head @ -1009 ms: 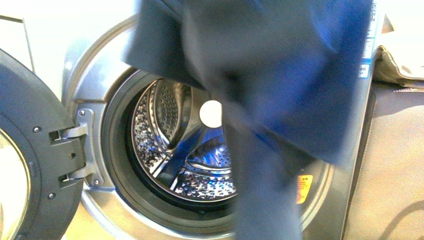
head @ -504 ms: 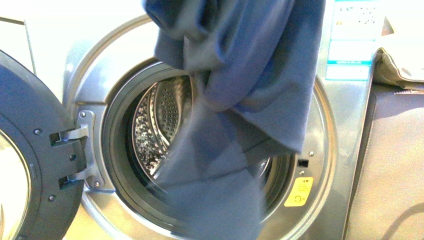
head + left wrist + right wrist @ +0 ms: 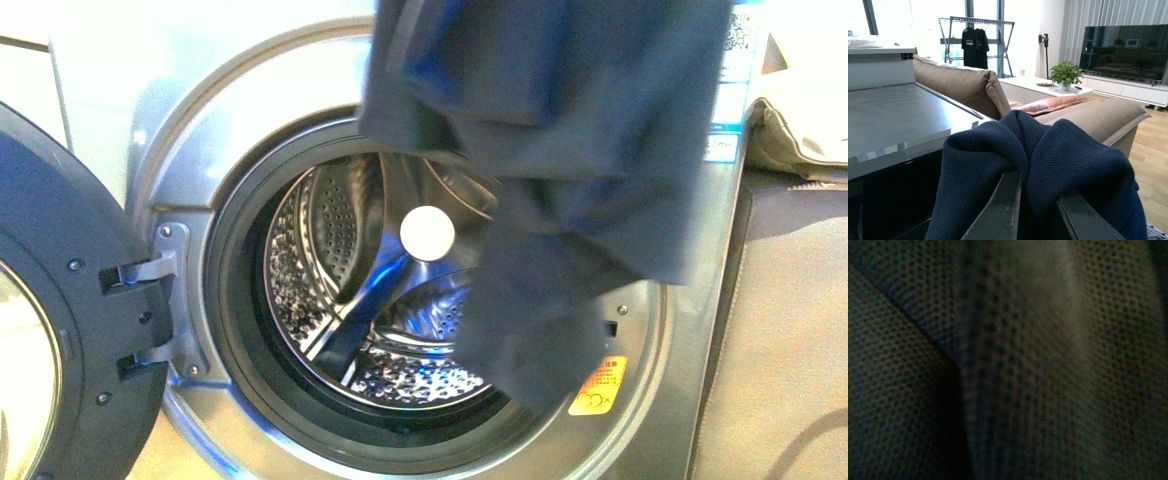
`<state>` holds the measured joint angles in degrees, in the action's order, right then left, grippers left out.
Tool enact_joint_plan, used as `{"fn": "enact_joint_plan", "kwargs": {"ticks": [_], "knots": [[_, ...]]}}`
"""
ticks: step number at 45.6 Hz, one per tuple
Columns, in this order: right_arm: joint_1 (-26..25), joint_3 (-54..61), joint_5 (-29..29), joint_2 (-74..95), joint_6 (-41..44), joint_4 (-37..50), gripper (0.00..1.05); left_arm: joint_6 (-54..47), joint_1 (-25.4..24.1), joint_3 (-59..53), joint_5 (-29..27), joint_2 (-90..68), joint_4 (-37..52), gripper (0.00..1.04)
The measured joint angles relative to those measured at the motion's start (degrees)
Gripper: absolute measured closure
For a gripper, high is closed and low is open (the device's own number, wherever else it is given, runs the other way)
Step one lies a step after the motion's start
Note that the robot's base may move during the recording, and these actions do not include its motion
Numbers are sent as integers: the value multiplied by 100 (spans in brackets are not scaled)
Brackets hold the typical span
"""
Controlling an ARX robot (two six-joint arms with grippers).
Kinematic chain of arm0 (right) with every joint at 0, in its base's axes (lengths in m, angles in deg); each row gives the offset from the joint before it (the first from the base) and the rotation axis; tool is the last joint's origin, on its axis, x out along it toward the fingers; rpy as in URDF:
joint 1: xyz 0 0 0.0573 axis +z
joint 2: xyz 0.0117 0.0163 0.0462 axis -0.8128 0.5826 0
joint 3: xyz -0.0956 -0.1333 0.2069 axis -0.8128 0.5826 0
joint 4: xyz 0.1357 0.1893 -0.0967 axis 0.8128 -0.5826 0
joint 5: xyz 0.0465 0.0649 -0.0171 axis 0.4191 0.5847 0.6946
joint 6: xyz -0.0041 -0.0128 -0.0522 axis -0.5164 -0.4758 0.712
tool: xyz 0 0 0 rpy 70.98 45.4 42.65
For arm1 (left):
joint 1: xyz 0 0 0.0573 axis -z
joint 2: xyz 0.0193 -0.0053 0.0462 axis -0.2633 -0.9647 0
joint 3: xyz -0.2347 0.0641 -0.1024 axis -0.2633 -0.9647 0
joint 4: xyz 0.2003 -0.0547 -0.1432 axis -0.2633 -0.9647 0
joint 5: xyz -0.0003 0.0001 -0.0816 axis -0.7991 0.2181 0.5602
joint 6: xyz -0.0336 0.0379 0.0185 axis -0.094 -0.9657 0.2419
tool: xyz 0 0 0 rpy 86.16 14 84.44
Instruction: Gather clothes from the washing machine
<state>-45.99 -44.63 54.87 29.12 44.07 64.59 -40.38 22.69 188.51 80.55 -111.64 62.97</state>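
Left gripper [image 3: 1038, 195]: clamped onto a bunched fold of the clothes [image 3: 1048, 150], which is pinched between the two dark fingers [image 3: 1004, 210] and draped over them.
Right gripper: not seen in any view, so its state cannot be told; the right wrist view is filled by dark mesh cloth held close to the lens.
Washing machine [image 3: 250, 100]: a silver-grey front loader, seen head-on with its round opening uncovered.
Clothes in front view [image 3: 560, 150]: the navy garment is hung limp from above the picture's top edge, outside the drum, across the right part of the opening.
Door [image 3: 60, 300]: swung wide to the left and carried on the hinge [image 3: 160, 300].
Drum [image 3: 340, 230]: perforated steel, its right part hidden behind the garment.
Label [image 3: 730, 100]: blue-white, partly covered by the cloth.
Orange sticker [image 3: 598, 385]: found just beside the garment's lower end.
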Motion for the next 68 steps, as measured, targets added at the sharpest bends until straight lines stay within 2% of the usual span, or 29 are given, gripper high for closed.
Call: {"fn": "enact_joint_plan", "kwargs": {"ticks": [6,14,19,21,25,28,30,39,43,47,55,68], "knots": [[-107,170,-234,-323,-42,-476,88,2,4,0,7,0,0,95],[-592,409,-562,-741,-74,-870,88,2,11,0,17,-2,0,62],[-1145,409,-715,-933,-308,-898,88,0,11,0,24,-2,0,38],[-1340,409,-715,-994,-422,-881,88,0,11,0,22,-2,0,33],[-1882,404,-706,-1145,-780,-782,88,2,11,0,4,-2,0,13],[-2177,382,-704,-1224,-946,-734,88,0,11,7,0,0,2,5],[-2361,352,-706,-1268,-1054,-726,88,0,11,11,-2,2,2,5],[-4177,-175,-297,-1552,-1941,-455,88,2,9,13,-4,2,2,6],[-4889,-273,-35,-1604,-1878,-756,88,2,9,13,-4,2,2,6],[-5313,-227,225,-1574,-1523,-1182,88,2,11,13,-2,2,2,6],[-5792,133,481,-1355,-708,-1895,88,2,9,13,-4,2,2,6],[-6288,1648,835,-667,776,-2706,88,2,9,13,-4,2,2,6]]}}
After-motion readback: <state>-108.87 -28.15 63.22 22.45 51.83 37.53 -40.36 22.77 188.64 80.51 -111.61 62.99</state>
